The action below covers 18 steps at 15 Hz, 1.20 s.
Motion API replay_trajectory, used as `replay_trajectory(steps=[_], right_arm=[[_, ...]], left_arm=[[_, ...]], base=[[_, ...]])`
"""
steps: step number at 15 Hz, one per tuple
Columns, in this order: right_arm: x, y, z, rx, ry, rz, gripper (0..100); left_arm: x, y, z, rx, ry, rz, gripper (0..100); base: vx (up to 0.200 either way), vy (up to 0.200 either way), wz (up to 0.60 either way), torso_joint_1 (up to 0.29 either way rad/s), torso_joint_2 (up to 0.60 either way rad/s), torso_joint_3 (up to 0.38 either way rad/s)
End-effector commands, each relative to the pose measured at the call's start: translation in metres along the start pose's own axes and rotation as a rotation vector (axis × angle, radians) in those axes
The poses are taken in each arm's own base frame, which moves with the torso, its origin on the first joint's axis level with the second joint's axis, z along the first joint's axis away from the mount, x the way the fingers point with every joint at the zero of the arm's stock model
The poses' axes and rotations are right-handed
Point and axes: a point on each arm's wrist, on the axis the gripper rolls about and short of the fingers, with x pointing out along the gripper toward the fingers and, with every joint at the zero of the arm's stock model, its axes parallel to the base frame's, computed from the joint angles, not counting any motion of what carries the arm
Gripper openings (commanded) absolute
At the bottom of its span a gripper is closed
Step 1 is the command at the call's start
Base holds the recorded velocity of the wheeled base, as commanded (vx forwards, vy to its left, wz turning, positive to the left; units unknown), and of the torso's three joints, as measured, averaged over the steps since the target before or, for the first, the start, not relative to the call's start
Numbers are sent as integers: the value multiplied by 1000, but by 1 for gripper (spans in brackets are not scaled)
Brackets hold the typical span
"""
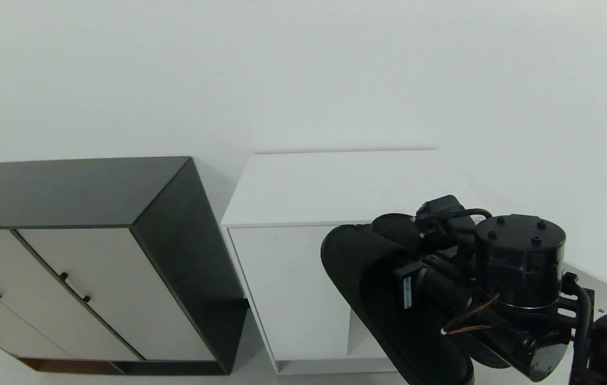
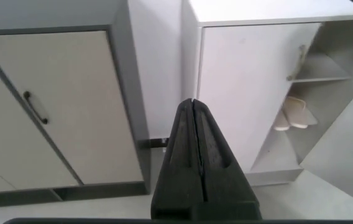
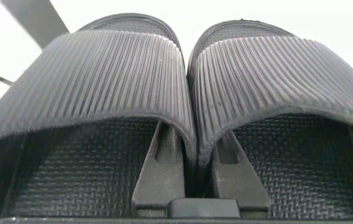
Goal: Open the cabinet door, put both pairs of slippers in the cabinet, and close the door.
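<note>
Black panels frame the cabinet [image 1: 175, 256] at 8 o'clock in the head view. Its pale doors [image 1: 95, 289] are shut and each carries a dark bar handle [image 1: 74, 287]. Just beside it, toward 6 o'clock, stands the white cabinet [image 1: 335, 187].

In the left wrist view the left end effector [image 2: 193, 109] is clenched, fingers pressed together with nothing between them, well apart from both cabinets. Beyond it, the white cabinet's open compartment holds a shelf [image 2: 319, 70], and a pair of white slippers [image 2: 294, 113] lies inside below that shelf. The door [image 2: 350, 155] stands swung out.

At 4 o'clock in the head view, the right arm holds a pair of black slippers [image 1: 367, 278] in front of the white cabinet. The right end effector [image 3: 196, 158] grasps them side by side, one finger [image 3: 158, 168] inside each slipper, pinching the two touching inner walls together.
</note>
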Motion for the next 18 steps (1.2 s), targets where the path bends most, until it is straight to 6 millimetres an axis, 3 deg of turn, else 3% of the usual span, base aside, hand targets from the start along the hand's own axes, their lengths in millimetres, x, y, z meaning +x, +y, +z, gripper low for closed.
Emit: replay_trajectory(steps=[1,6,18], right_arm=[[-1,0,0,1,-1,1,0],[-1,-1,-2,4,-3,6,0],[-1,-3,-5,-6,1,1,0]], left_arm=[[0,0,0,0,0,0,0],[0,0,0,0,0,0,0],[0,0,0,0,0,0,0]], base=[[0,-200,0,-2,7,2],[0,-200,0,2,4,2],[0,0,0,0,0,0]])
